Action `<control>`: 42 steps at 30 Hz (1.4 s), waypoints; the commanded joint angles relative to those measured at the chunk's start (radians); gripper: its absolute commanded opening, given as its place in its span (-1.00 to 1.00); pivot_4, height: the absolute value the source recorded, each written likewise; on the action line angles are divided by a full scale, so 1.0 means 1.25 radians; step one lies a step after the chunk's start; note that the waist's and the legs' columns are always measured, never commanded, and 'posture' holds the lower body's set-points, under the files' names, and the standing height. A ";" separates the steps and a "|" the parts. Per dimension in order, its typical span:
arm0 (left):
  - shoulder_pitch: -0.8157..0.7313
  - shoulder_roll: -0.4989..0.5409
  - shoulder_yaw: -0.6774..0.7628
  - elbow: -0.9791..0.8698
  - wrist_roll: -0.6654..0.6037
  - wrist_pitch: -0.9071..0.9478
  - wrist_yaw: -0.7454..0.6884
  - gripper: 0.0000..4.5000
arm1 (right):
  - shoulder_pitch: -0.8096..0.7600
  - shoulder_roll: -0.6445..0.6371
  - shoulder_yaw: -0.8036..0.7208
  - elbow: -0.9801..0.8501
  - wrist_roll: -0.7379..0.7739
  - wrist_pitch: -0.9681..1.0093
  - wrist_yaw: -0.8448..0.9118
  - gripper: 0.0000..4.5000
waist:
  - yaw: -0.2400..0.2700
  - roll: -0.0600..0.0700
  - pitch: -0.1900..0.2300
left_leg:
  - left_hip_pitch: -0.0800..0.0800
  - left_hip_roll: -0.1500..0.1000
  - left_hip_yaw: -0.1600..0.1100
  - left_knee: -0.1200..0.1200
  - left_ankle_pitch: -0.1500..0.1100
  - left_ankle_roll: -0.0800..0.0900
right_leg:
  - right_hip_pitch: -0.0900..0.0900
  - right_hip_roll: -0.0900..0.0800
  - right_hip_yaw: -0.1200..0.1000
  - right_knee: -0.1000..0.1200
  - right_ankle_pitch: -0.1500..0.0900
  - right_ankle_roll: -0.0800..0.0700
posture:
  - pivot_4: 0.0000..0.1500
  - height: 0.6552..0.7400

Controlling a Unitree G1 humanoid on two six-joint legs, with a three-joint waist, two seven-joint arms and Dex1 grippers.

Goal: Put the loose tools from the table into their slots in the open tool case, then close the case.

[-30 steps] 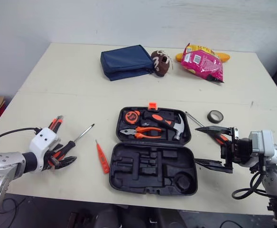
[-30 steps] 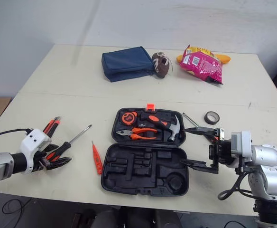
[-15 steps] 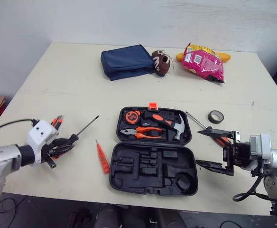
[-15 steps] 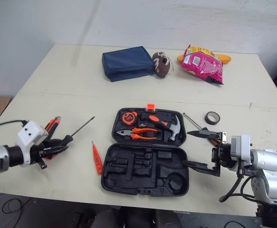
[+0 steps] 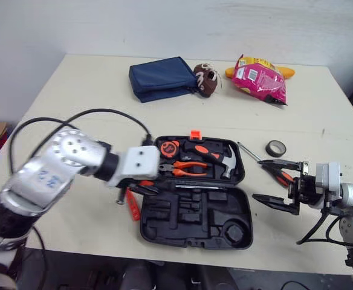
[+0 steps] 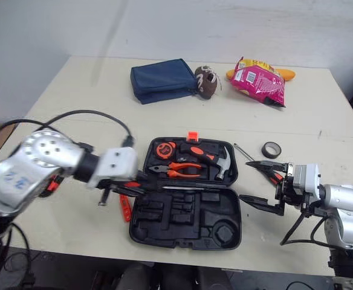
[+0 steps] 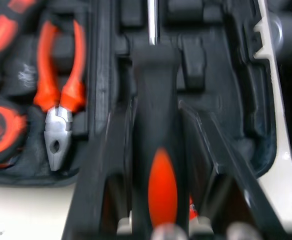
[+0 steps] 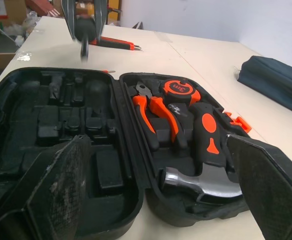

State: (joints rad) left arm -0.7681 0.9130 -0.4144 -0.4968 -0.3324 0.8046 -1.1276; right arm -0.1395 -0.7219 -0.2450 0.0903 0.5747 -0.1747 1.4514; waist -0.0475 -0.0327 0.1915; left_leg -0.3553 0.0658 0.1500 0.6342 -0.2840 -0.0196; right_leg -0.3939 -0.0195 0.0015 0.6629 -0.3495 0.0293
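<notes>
Over the case (image 5: 191, 220), left tool (image 5: 144, 185) gripping screwdriver (image 7: 155, 85)

Left arm (image 5: 61, 172) lies across table (image 5: 80, 103) and blocks the left side of case (image 5: 182, 226). Left gripper (image 5: 143, 186) clamps screwdriver (image 5: 194, 188) at the case's left edge, shaft lying by the hinge. Tester (image 5: 132, 206) is just beside the case there. Right gripper (image 5: 260, 180), fingers spread, sits near the case's right edge, tape (image 5: 274, 147) beside it. Near tray slots are empty. Bare strip between case and pouch (image 5: 161, 78).
</notes>
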 commanded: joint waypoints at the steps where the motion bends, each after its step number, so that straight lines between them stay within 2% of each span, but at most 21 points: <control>1: -0.055 -0.025 -0.076 0.017 0.063 0.011 -0.013 -0.67 | 0.012 -0.010 -0.028 -0.020 0.007 -0.013 -0.008 1.00 | -0.002 0.000 0.000 | 0.000 0.000 0.000 0.000 0.000 0.000 | 0.000 0.001 0.000 0.000 0.000 0.000 | 1.00 1.00; 5: -0.080 -0.059 -0.164 0.047 0.149 0.040 0.016 -0.67 | 0.040 0.002 -0.038 -0.055 0.013 -0.020 -0.030 1.00 | -0.001 0.000 0.000 | 0.000 0.000 0.000 0.000 0.000 -0.001 | 0.000 0.001 0.001 0.000 0.000 0.000 | 1.00 1.00; 14: -0.079 -0.102 -0.212 0.053 0.213 0.129 0.058 -0.67 | 0.095 -0.002 -0.057 -0.079 0.019 -0.030 -0.043 1.00 | 0.000 0.000 0.000 | 0.000 0.001 -0.001 0.004 0.000 -0.001 | 0.000 0.000 0.001 0.005 0.000 0.001 | 1.00 1.00; 25: -0.078 -0.131 -0.215 0.071 0.239 0.188 0.100 -0.67 | 0.094 -0.003 -0.056 -0.069 0.020 -0.036 -0.034 1.00 | 0.003 0.000 0.000 | 0.000 0.001 -0.001 0.006 0.000 -0.001 | 0.000 0.000 0.001 0.006 0.000 0.001 | 1.00 1.00; 35: -0.073 -0.176 -0.200 0.073 0.239 0.168 0.130 -0.67 | 0.086 0.001 -0.048 -0.046 0.018 -0.050 -0.025 1.00 | 0.013 0.000 0.000 | 0.000 0.001 -0.001 0.009 0.000 0.000 | 0.000 0.000 0.001 0.008 0.000 0.001 | 1.00 1.00; 37: -0.074 -0.194 -0.188 0.073 0.233 0.164 0.140 -0.22 | 0.087 0.002 -0.046 -0.046 0.018 -0.049 -0.025 1.00 | 0.015 0.000 0.000 | 0.000 0.001 -0.001 0.010 -0.001 0.001 | 0.000 0.000 0.001 0.008 0.000 0.001 | 1.00 1.00; 38: -0.075 -0.197 -0.186 0.072 0.237 0.159 0.145 -0.08 | 0.088 0.001 -0.046 -0.048 0.019 -0.047 -0.025 1.00 | 0.015 0.000 0.000 | 0.000 0.000 -0.001 0.010 -0.001 0.001 | 0.000 -0.001 0.001 0.008 0.000 0.001 | 1.00 1.00; 42: -0.079 -0.201 -0.159 0.051 0.225 0.171 0.151 0.74 | 0.093 -0.001 -0.045 -0.057 0.022 -0.037 -0.026 1.00 | 0.016 0.000 0.000 | 0.000 0.000 -0.001 0.010 -0.001 0.001 | 0.000 -0.001 0.001 0.008 0.000 0.001 | 1.00 1.00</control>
State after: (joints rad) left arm -0.8518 0.6670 -0.6741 -0.3937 -0.0474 1.0062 -0.9543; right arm -0.0266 -0.7204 -0.2833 0.0428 0.5791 -0.2181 1.4135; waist -0.0279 -0.0329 0.1916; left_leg -0.3558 0.0660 0.1485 0.6467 -0.2850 -0.0180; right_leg -0.3933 -0.0208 0.0025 0.6730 -0.3501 0.0302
